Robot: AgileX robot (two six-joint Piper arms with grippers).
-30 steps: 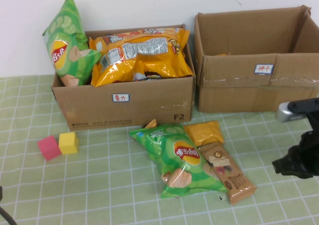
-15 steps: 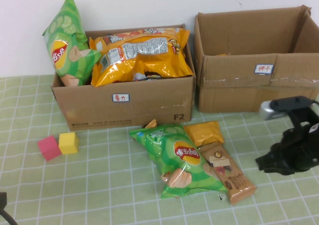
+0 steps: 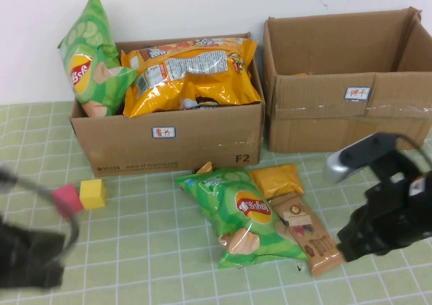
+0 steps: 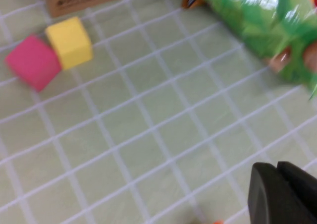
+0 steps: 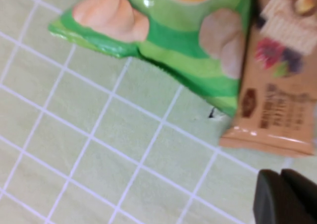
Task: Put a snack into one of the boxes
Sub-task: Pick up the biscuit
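Observation:
Four snacks lie on the mat in front of the boxes: a green chips bag (image 3: pixel 246 217), a small orange pack (image 3: pixel 277 179), a brown wafer bar (image 3: pixel 307 232) and one mostly hidden behind the green bag. My right gripper (image 3: pixel 347 247) is shut and empty, well above the mat just right of the wafer bar's near end. The right wrist view shows its closed tips (image 5: pixel 281 184) near the bar (image 5: pixel 277 85) and the green bag (image 5: pixel 188 35). My left gripper (image 3: pixel 37 264) is shut and empty at the front left (image 4: pixel 277 184), far from the snacks. The left box (image 3: pixel 169 143) holds orange and green bags. The right box (image 3: pixel 351 109) stands open.
A pink cube (image 3: pixel 66 198) and a yellow cube (image 3: pixel 92 193) sit on the mat at the left, just beyond my left arm; both show in the left wrist view (image 4: pixel 32 61), (image 4: pixel 69 41). The green bag's edge (image 4: pixel 267 30) shows there too.
My right arm has moved left toward the wafer bar. My left arm has come into view at the front left. The snacks and boxes have not moved.

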